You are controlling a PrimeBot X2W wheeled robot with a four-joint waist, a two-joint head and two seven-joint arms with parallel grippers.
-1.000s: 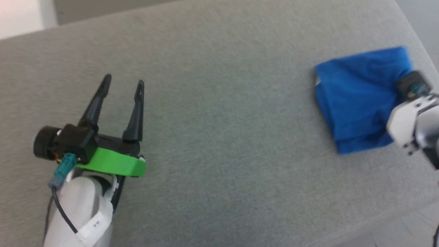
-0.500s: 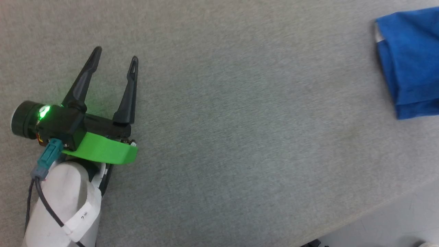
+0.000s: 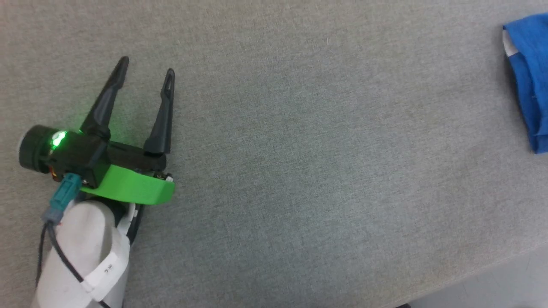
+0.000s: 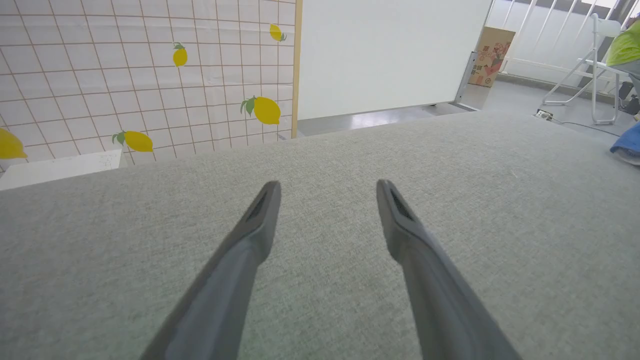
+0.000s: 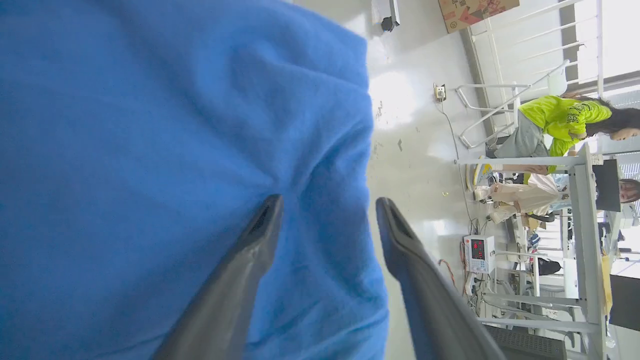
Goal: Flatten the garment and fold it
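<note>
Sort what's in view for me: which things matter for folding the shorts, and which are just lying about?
For the job:
- blue garment
- right gripper, fingers apart at the garment
- left gripper, open over bare table
- grey table

Just lying about:
- cardboard box
- white chair
- lemon-print wall
- person in a yellow-green top

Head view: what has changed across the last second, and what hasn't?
The camera itself swung, so the folded garment now sits cut off at the view's right edge; the cloth has moved too. A green light came on at the base of the left gripper. That gripper stays open above the grey surface; the garment stays folded. The right gripper is open at the blue fabric.
</note>
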